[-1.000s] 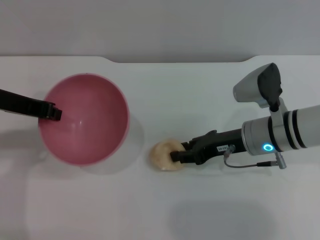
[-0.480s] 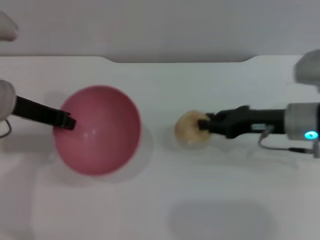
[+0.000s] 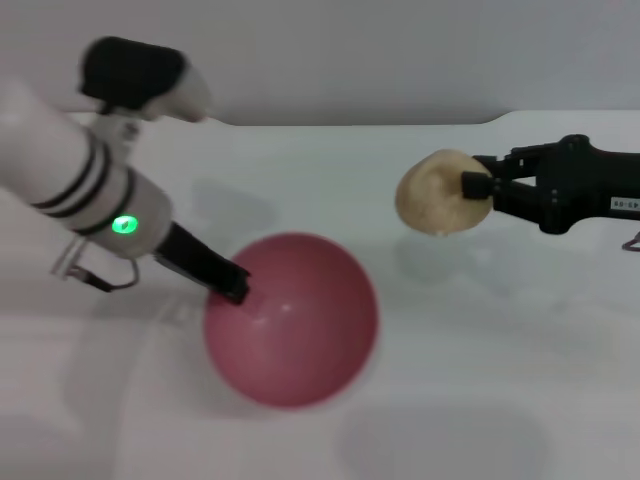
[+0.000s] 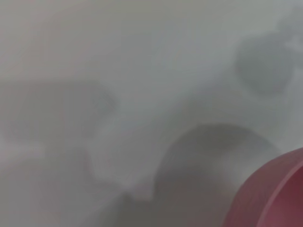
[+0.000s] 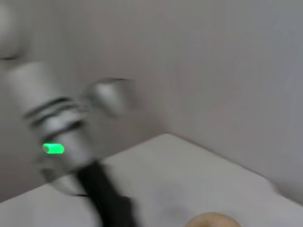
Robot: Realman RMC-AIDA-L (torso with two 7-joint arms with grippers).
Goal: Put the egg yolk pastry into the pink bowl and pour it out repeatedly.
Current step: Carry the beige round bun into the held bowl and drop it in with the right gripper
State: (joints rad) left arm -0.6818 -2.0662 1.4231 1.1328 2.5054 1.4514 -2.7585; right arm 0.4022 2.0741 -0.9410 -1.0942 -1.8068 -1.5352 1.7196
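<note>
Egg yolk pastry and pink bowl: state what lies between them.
Nothing: the head view shows only bare white table between the egg yolk pastry, held by the right gripper, and the pink bowl.

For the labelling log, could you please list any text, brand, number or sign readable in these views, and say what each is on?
No text can be read in any view.
A small white label on the right end effector, near the picture's right edge, is too small to read.
The pink bowl, egg yolk pastry and left end effector bear no visible markings.
</note>
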